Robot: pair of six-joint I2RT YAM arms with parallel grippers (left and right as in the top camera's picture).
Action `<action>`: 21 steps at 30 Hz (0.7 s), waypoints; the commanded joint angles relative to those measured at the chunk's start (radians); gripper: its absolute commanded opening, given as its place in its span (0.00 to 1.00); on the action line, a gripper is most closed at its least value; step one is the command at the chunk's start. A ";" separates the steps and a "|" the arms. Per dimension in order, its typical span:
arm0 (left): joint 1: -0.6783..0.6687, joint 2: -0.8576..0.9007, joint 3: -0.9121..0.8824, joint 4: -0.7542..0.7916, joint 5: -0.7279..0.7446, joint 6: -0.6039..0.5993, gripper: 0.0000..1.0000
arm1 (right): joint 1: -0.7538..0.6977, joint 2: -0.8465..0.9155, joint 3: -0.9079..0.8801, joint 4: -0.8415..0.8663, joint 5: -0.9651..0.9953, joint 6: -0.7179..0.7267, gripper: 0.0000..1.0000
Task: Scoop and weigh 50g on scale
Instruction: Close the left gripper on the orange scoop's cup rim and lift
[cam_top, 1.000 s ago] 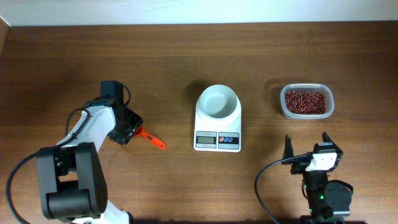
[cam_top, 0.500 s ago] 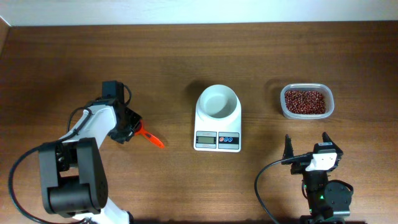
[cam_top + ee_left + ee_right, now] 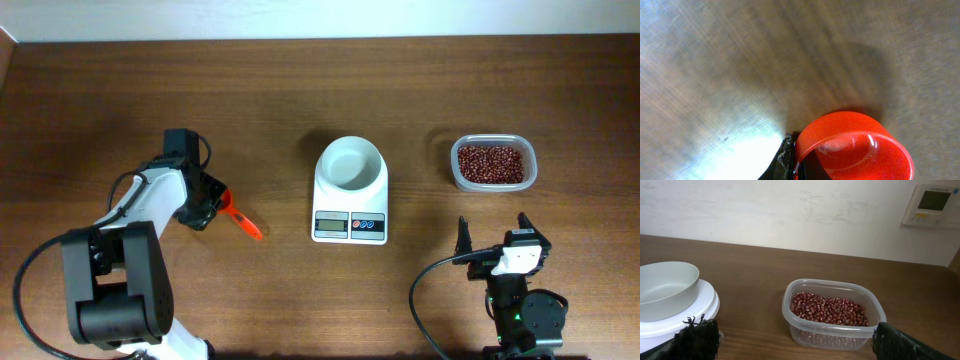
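— Wooden table: where is the scale?
— Centre, bowl on top. At nine o'clock my left pincer clamps the orange scoop; at five o'clock my right pincer stands open.

Mid-table: the scale, with a bowl on its far half and display and buttons along its near strip. Right of it, well apart and level with the bowl: a tub, beans inside. Left of the scale, near but apart: a scoop, one end between the fingers of the left gripper, the other out towards the scale's near corner. At the near edge, in front of the tub and right of the scale: the right gripper. Behind the table's far edge: a wall.
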 commanded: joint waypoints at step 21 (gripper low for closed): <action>0.002 -0.442 -0.011 -0.267 0.154 -0.050 0.00 | -0.004 0.000 -0.005 -0.006 -0.006 0.004 0.99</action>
